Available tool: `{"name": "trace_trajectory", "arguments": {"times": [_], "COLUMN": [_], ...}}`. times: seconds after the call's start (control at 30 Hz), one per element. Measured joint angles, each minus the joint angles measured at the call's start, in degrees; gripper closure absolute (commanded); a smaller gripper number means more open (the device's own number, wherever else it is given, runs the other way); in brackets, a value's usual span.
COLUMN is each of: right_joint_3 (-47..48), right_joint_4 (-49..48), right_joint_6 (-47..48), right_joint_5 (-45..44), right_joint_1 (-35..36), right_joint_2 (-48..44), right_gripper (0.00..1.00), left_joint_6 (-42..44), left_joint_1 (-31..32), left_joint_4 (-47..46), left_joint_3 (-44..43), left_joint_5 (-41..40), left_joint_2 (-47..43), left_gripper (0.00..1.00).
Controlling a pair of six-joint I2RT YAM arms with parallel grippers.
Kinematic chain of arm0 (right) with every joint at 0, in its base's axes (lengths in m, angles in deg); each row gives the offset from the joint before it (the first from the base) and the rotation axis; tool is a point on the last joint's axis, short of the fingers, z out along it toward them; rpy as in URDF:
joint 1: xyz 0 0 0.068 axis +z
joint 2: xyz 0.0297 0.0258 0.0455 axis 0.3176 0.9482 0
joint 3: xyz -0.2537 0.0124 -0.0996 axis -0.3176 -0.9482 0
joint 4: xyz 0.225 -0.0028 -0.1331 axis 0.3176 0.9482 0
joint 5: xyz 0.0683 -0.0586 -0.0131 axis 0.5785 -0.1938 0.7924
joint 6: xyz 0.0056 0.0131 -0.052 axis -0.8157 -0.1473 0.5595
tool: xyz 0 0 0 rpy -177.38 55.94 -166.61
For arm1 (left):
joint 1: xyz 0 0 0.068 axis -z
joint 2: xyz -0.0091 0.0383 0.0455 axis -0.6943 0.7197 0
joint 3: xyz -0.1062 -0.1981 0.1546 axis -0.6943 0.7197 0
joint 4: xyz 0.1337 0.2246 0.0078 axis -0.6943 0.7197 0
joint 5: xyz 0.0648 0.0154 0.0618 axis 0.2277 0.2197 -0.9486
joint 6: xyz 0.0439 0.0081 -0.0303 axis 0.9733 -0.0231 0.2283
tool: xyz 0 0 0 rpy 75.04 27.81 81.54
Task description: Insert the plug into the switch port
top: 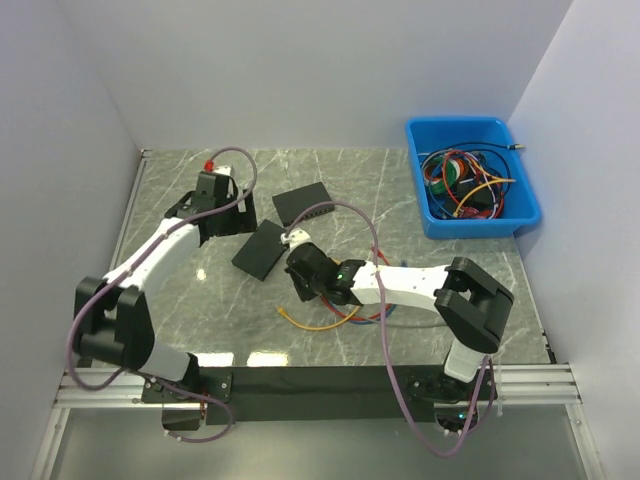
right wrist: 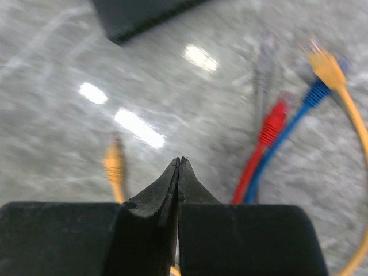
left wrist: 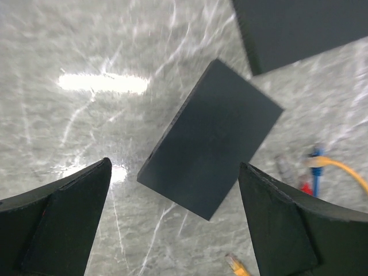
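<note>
Two flat black switch boxes lie mid-table, the nearer one and the farther one. My left gripper hovers open above the nearer box, holding nothing. Over a loose bunch of cables my right gripper is shut and empty. A yellow plug lies just left of its tips. To the right lie a red plug, a blue plug, a second yellow plug and a grey plug.
A blue bin full of tangled cables stands at the back right. White walls close in the grey marble table on the left, back and right.
</note>
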Motion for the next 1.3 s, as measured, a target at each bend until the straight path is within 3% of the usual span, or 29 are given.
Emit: {"name": "trace_trajectory", "arguments": {"times": [0.23,0.27,0.3,0.43,0.67,1.3], "right_joint_3": [-0.46,-0.39,-0.28,0.85,6.1,15.85], "right_joint_4": [2.1,2.64,3.13,4.79,5.81,7.82], "right_joint_6": [1.05,1.22,1.27,1.46,1.77,3.19], "right_joint_5": [-3.5,-4.22,-4.59,-4.66,-3.85,-1.7], "right_joint_1": [-0.59,-0.83,-1.05,-3.85,-8.76,-8.68], "right_joint_2": [0.0,0.0,0.0,0.33,5.75,17.05], "right_gripper": [1.0,0.96,0.79,0.63,0.62,0.59], "left_joint_6": [0.04,0.04,0.04,0.02,0.02,-0.02], "left_joint_1": [-0.61,-0.81,-1.03,-1.49,-1.51,-1.51], "left_joint_4": [0.87,1.07,1.25,1.09,1.14,1.75], "left_joint_3": [0.0,0.0,0.0,-0.04,-0.11,-0.55], "left_joint_5": [0.61,0.63,0.63,0.61,0.63,0.7], "left_joint_2": [8.17,8.59,8.74,8.68,8.68,9.57], "left_gripper": [0.03,0.03,0.03,0.03,0.05,0.05]}}
